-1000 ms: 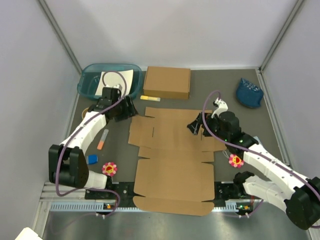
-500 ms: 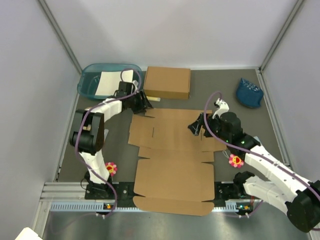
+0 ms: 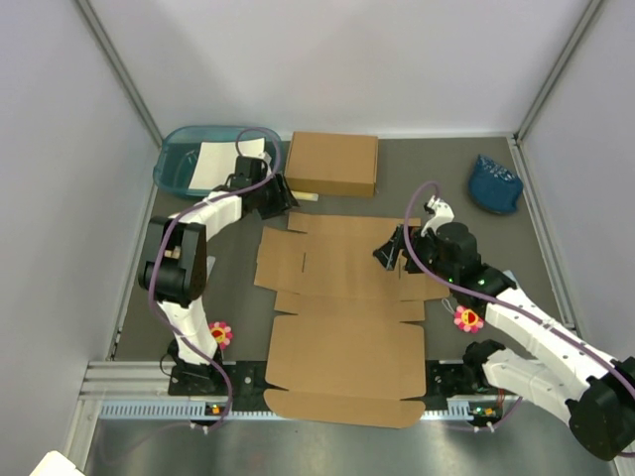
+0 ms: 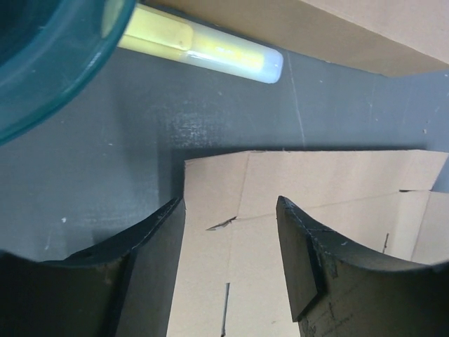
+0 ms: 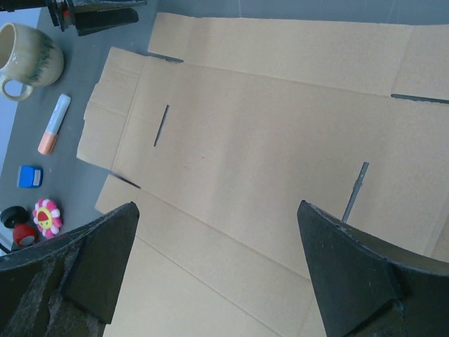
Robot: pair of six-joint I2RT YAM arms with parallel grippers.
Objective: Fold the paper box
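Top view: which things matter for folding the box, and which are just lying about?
Job: paper box, flat; left gripper at its far corner; right gripper above it.
Lying about: closed brown box, teal tray, white sheet, yellow marker, mug, flower toy, blue object.

The flat brown cardboard die-cut sheet (image 3: 342, 297) looks matt and smooth, plain paperboard with crisp cut slots and one slightly frayed nick near its far-left corner. The closed brown cardboard box (image 3: 332, 164) has the same dull finish. The teal see-through plastic tray (image 3: 174, 166) is glossy, as is the yellow translucent plastic tube (image 4: 200, 53). The dark grey table surface (image 3: 417, 159) is matt and faintly speckled. The cream mug (image 5: 28, 53) shines like glazed ceramic. The left gripper (image 4: 230, 207) has fingers (image 4: 147, 260) of matt black plastic.
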